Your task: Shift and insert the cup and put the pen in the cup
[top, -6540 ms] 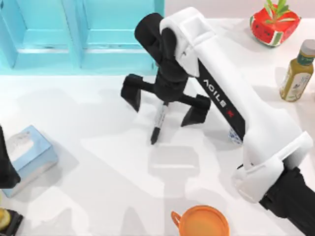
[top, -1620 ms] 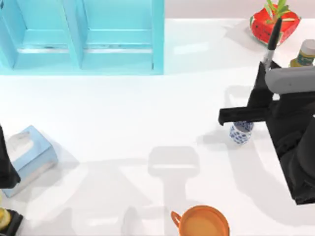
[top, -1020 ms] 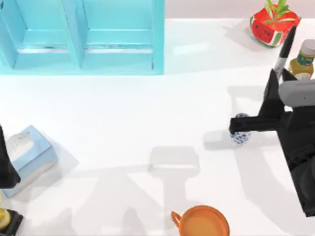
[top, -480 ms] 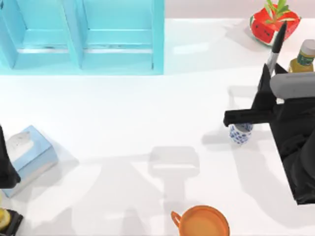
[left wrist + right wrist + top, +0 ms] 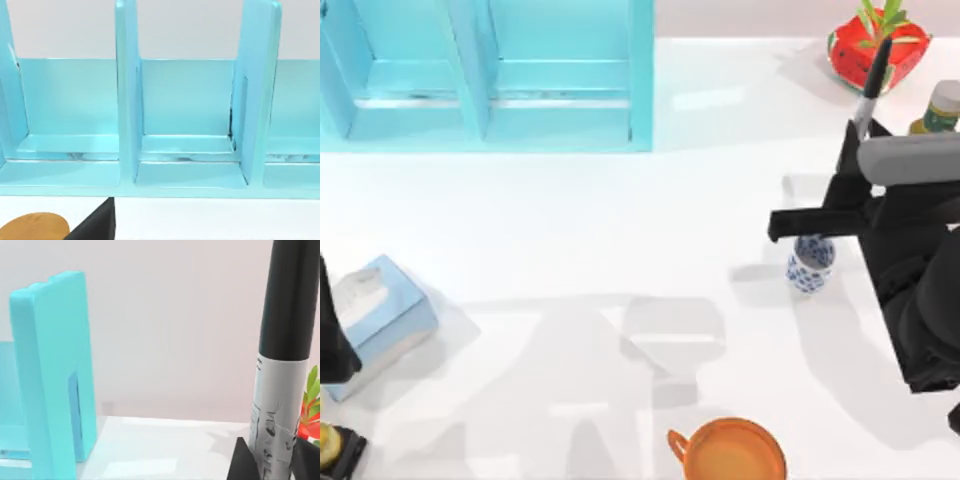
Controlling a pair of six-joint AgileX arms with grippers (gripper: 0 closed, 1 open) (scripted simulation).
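The cup (image 5: 810, 266), small and white with a blue pattern, stands upright on the right half of the table. My right gripper (image 5: 852, 170) hovers just above and behind the cup, shut on the pen (image 5: 871, 82). The pen (image 5: 283, 365) is held roughly upright, its black end pointing up and its white labelled middle between the fingers (image 5: 240, 462). A black finger bar (image 5: 812, 222) is just behind the cup's rim, and the pen's lower end is hidden. My left arm (image 5: 332, 340) is parked at the table's left edge.
A turquoise shelf unit (image 5: 485, 75) runs along the back left. An orange cup with a handle (image 5: 732, 452) sits at the front edge. A watermelon-shaped pot (image 5: 875, 48) and a bottle (image 5: 940, 108) stand at the back right. A tissue box (image 5: 382, 315) lies at the left.
My right arm carried the pen from the table's middle to over the cup at the right. Over the last second the gripper drifted slightly left; the cup stayed put.
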